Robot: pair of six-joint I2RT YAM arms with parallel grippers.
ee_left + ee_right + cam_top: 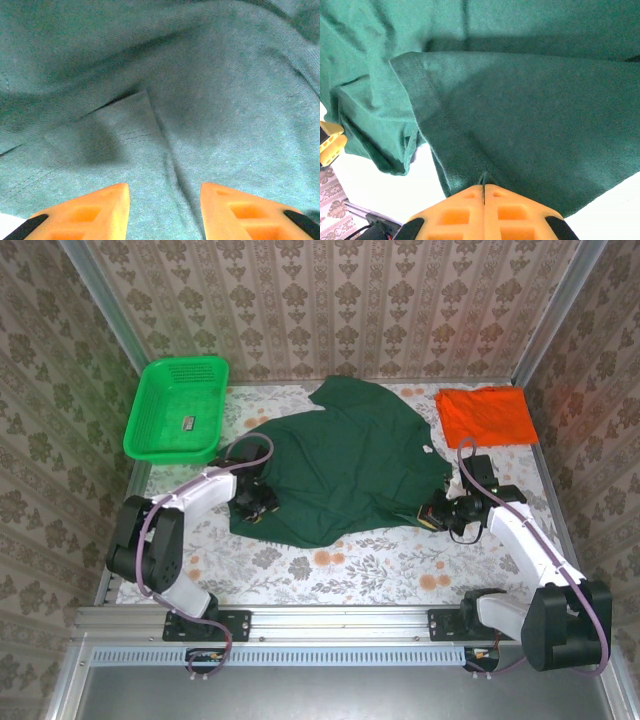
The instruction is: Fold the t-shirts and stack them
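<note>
The orange shirt (487,416) lies folded flat in a rough rectangle at the far right corner of the tabletop (340,565), so about half looks done. The green shirt (345,465), soft matte cotton with stitched hems, sprawls rumpled mid-tabletop, not yet folded. The left claw (165,192) is spread over its left side; the right claw (484,190), pressed together, pinches its right hem.

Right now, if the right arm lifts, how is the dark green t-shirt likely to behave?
Probably floppy: the green t-shirt lies in soft folds and creases. It would likely drape from the hem pinched by the right gripper rather than rise flat. The cloth looks thin, so it is probably light.
</note>
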